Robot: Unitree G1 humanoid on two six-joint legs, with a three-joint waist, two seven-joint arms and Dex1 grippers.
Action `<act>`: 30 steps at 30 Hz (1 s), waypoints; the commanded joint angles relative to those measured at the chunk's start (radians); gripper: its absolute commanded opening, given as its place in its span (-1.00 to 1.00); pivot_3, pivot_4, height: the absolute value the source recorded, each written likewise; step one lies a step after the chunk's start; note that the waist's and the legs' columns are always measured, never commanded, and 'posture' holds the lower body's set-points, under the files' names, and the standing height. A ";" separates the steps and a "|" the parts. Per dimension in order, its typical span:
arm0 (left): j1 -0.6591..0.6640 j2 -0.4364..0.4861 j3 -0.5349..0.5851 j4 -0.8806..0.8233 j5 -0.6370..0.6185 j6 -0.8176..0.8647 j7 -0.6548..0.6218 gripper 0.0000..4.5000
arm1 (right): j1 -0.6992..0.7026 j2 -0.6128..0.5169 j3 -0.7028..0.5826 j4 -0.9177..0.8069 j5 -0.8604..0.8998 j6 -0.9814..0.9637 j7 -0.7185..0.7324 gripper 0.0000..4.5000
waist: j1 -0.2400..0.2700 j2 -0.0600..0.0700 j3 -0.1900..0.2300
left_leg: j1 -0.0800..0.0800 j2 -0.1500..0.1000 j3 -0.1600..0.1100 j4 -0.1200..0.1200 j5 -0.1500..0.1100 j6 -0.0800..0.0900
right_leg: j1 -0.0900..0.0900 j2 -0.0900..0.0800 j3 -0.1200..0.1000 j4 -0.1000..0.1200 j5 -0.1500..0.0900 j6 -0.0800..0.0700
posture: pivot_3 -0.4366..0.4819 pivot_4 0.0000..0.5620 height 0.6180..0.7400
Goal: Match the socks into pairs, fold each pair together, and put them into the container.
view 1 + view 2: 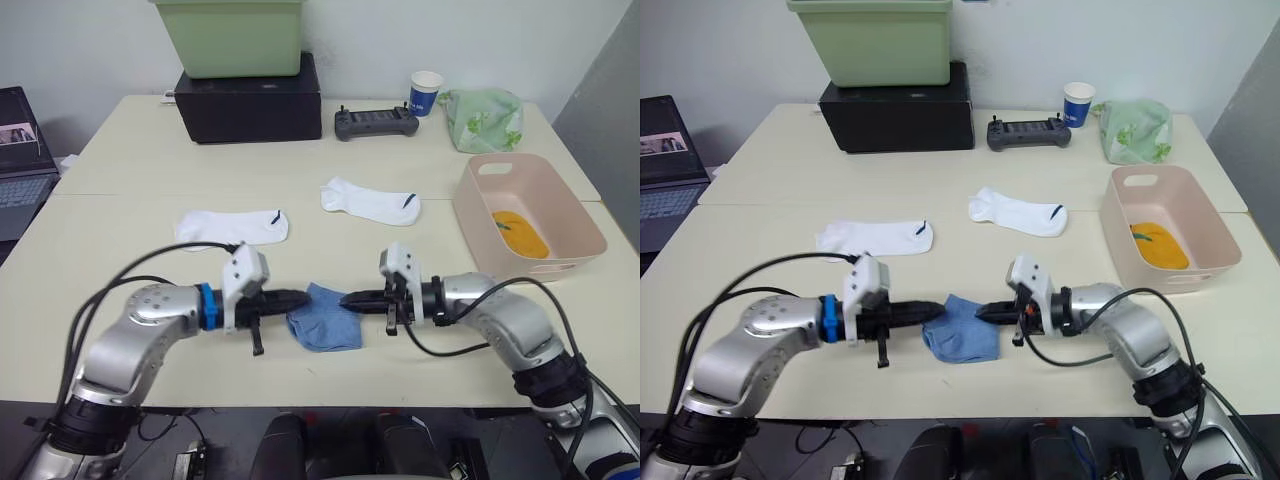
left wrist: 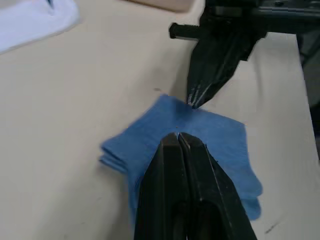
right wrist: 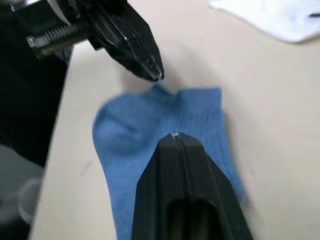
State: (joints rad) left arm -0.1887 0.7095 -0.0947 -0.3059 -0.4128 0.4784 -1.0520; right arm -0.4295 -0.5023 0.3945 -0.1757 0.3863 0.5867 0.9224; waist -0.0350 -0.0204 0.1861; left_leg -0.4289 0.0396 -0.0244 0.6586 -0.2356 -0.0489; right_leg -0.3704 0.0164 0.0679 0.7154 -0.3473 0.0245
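Note:
A folded light blue sock bundle (image 1: pixel 325 318) lies near the table's front edge, between my two grippers. My left gripper (image 1: pixel 303 298) is shut, its tips at the bundle's left upper edge. My right gripper (image 1: pixel 345 299) is shut too, with its tips at the bundle's right upper corner. In the wrist views each pair of fingers (image 2: pixel 177 145) (image 3: pixel 175 142) is pressed together over the blue fabric, with nothing held between them. Two white socks (image 1: pixel 232 227) (image 1: pixel 372 201) lie flat farther back. The pink container (image 1: pixel 530 162) stands at the right with a mustard-orange sock (image 1: pixel 518 233) inside.
A light green bin (image 1: pixel 232 35) sits on a black box (image 1: pixel 250 100) at the back. A controller (image 1: pixel 376 122), a paper cup (image 1: pixel 425 93) and a leaf-print cloth (image 1: pixel 483 118) lie behind the container. A laptop (image 1: pixel 20 150) stands far left.

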 commanded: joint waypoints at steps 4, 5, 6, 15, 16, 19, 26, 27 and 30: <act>0.055 0.010 -0.078 0.090 0.146 -0.142 0.020 -1.00 | 0.051 -0.035 0.044 0.026 -0.115 -0.111 0.036 -0.98 | 0.001 0.000 0.000 | 0.000 0.000 0.000 0.001 0.000 0.000 | 0.000 0.000 0.000 0.000 0.000 0.000 | -0.05 -0.47 1.00; 0.063 0.012 -0.078 0.099 0.159 -0.155 0.024 -1.00 | 0.057 -0.039 0.037 0.023 -0.114 -0.110 0.040 -0.98 | 0.002 0.000 0.000 | 0.000 0.000 0.000 0.001 0.000 0.000 | 0.001 0.000 0.000 0.000 0.000 0.000 | -0.05 -0.47 1.00; 0.077 0.017 -0.071 0.108 0.163 -0.166 0.021 -1.00 | 0.067 -0.052 0.024 0.010 -0.106 -0.103 0.048 -0.98 | 0.002 0.000 0.000 | 0.000 0.000 0.000 0.001 0.000 0.000 | 0.001 0.000 0.000 0.000 0.000 0.000 | -0.05 -0.47 1.00; 0.086 0.017 -0.052 0.169 0.162 -0.223 0.006 -1.00 | 0.081 -0.114 -0.240 -0.184 0.249 0.450 -0.036 -0.42 | 0.003 0.000 -0.001 | 0.001 0.000 -0.001 0.001 0.000 0.000 | 0.002 0.000 -0.001 0.000 0.000 -0.001 | -0.05 -0.47 1.00; 0.083 0.016 -0.052 0.173 0.162 -0.227 0.005 -1.00 | 0.075 -0.100 -0.265 -0.185 0.280 0.509 -0.064 -0.25 | 0.002 0.000 -0.001 | 0.001 0.000 -0.001 0.001 0.000 0.000 | 0.002 0.000 -0.001 0.000 0.000 -0.001 | -0.05 -0.47 1.00; 0.084 0.014 -0.050 0.177 0.159 -0.233 0.000 -1.00 | 0.048 -0.051 -0.304 -0.148 0.302 0.632 -0.153 0.23 | 0.001 0.001 -0.001 | 0.001 0.000 0.000 0.001 0.000 0.000 | 0.002 0.000 0.000 0.001 0.000 -0.001 | -0.05 -0.47 1.00; 0.104 0.022 -0.040 0.172 0.153 -0.244 -0.009 -1.00 | -0.004 0.089 -0.346 -0.100 0.356 0.828 -0.266 0.52 | 0.001 0.001 -0.001 | 0.001 0.001 0.000 0.000 0.000 0.000 | 0.001 0.000 0.000 0.000 0.000 -0.001 | -0.05 -0.47 1.00; 0.105 0.022 -0.040 0.169 0.153 -0.242 -0.008 -1.00 | -0.005 0.096 -0.352 -0.101 0.362 0.843 -0.273 0.52 | 0.001 0.001 -0.001 | 0.001 0.001 0.000 0.000 0.000 0.000 | 0.001 0.000 0.000 0.000 0.000 -0.001 | -0.05 -0.47 1.00; 0.107 0.021 -0.039 0.164 0.155 -0.241 -0.004 -1.00 | -0.031 0.196 -0.379 -0.050 0.381 0.901 -0.316 0.52 | -0.005 0.001 -0.001 | 0.001 0.001 0.000 0.000 0.000 0.000 | 0.001 0.001 0.000 0.000 0.000 -0.001 | -0.05 -0.47 1.00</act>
State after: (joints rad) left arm -0.0980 0.7183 -0.1278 -0.1597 -0.2748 0.2247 -1.0602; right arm -0.4414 -0.3369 0.0276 -0.2317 0.7333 1.4568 0.6251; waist -0.0404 -0.0197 0.1849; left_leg -0.4277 0.0407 -0.0243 0.6584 -0.2356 -0.0488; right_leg -0.3691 0.0173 0.0681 0.7161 -0.3470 0.0239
